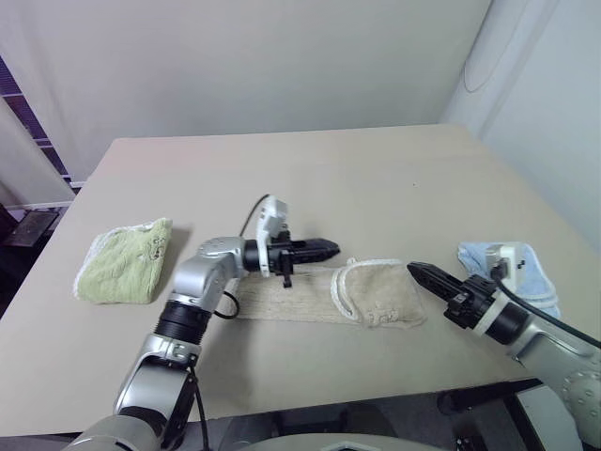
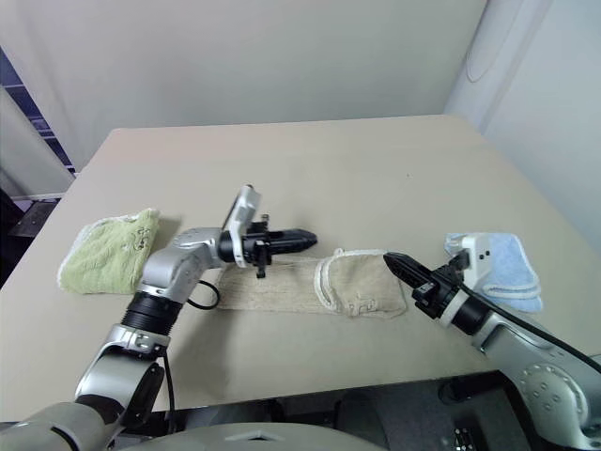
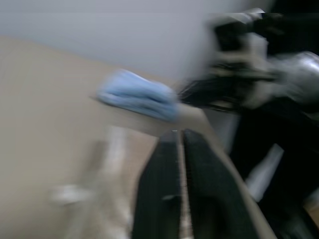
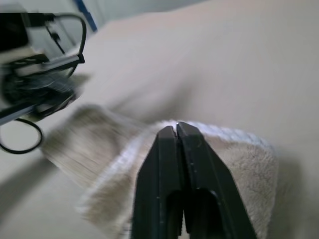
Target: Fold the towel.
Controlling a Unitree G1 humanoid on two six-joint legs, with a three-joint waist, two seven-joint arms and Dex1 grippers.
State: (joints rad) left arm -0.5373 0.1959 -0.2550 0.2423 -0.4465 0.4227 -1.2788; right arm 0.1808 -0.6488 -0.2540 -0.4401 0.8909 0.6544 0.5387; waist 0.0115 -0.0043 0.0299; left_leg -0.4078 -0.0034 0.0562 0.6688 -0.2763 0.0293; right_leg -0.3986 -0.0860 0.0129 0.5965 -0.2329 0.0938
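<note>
Towel (image 1: 324, 293): beige-tan terry cloth with white corded edging, lying flat on the tan table (image 1: 376, 178) near the front edge, between the two grippers. Its right end is doubled back over itself, forming a thicker rounded flap; the left part lies as a single flat strip.

Left gripper (image 1: 331, 249): fingers pressed together, holding nothing. It points level toward the robot's right and hovers above the towel's left part, at the rear edge of the cloth.

Right gripper (image 2: 392, 261): fingers pressed together, holding nothing. It points toward the folded right end of the towel, tip just at the flap's right edge; contact cannot be determined. In the right wrist view the closed fingers (image 4: 192, 149) sit over the corded edge of the flap.

Light green folded towel (image 1: 125, 262): on the table, well left of the left arm.

Light blue folded towel (image 2: 502, 268): on the table at the right, just behind the right wrist.
</note>
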